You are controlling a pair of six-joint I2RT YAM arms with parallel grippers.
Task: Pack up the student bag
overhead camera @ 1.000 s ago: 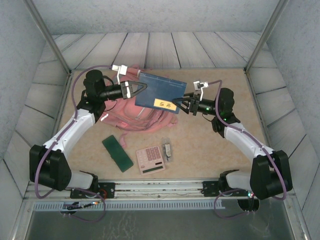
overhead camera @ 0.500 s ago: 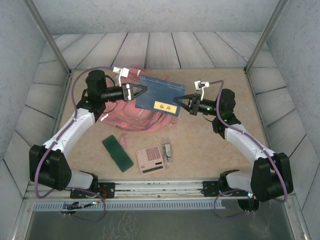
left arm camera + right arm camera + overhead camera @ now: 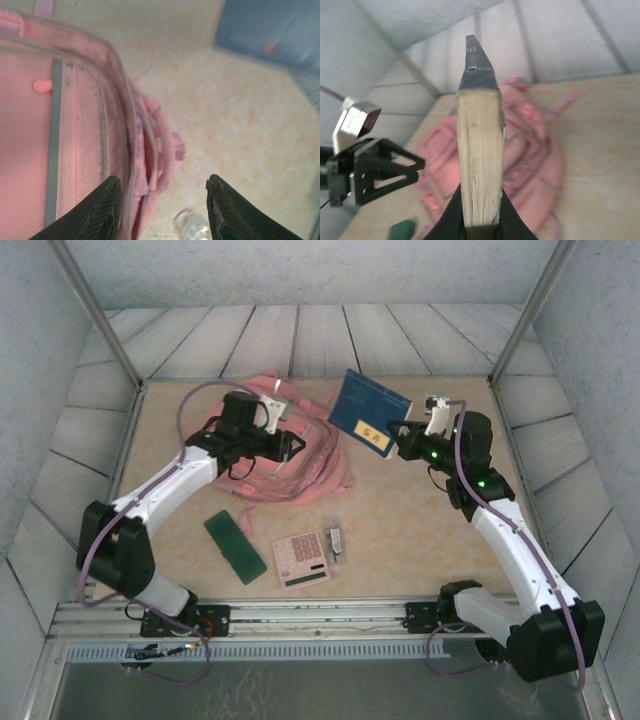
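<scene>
Your left gripper (image 3: pixel 288 441) hangs open and empty over the right edge of the bag (image 3: pixel 300 478), which lies flat on the table (image 3: pixel 420 530) toward its far left, while your right gripper (image 3: pixel 402 436) clamps a blue book (image 3: pixel 366 412) held up just right of it.

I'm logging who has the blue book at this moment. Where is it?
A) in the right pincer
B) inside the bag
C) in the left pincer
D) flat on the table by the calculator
A: the right pincer is shut on the blue book; the left pincer is open and empty above the student bag.
</scene>
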